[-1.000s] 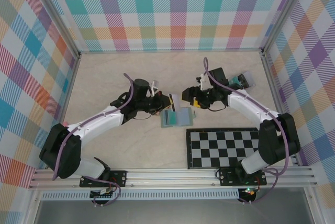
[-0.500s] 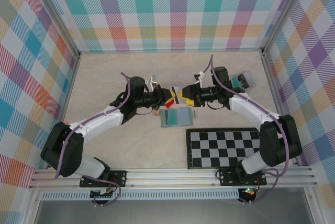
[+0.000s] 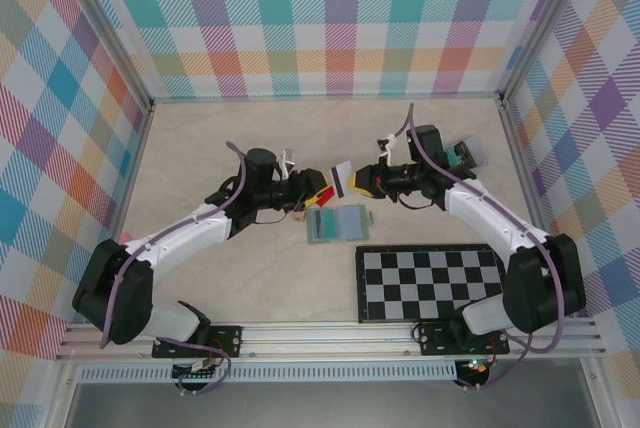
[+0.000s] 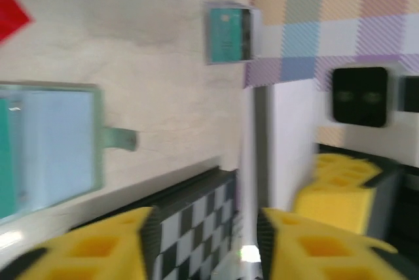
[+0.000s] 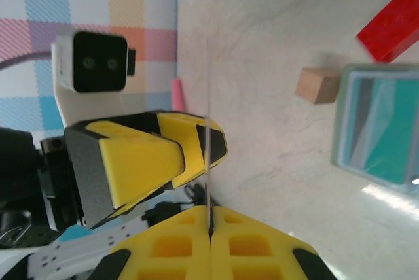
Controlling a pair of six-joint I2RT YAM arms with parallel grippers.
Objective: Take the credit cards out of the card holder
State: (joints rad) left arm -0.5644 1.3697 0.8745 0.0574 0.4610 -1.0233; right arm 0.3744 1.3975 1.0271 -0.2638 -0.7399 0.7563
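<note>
The card holder [image 3: 336, 225] lies open and flat on the table, with a teal card [image 5: 386, 142] showing inside it. Its side tab [image 4: 118, 139] points to the right. Above the table, just behind the holder, my right gripper [image 3: 352, 182] is shut on a thin pale credit card [image 3: 341, 175]. That card appears edge-on [image 5: 208, 97] between my closed yellow fingers [image 5: 210, 227]. My left gripper [image 3: 322, 189] faces it from the left, jaws apart [image 4: 206, 247], one finger [image 5: 141, 159] close beside the card and nothing gripped.
A black-and-white checkerboard [image 3: 430, 283] lies at the near right. A clear box with teal contents [image 3: 465, 155] sits by the right wall. A red block [image 5: 393, 21] lies just behind the holder and a small wooden cube [image 5: 317, 85] left of it, under the left gripper.
The left gripper lifted the card away from the holder and the right gripper came in to meet it. The right jaws have shut on the card and the left jaws have opened.
</note>
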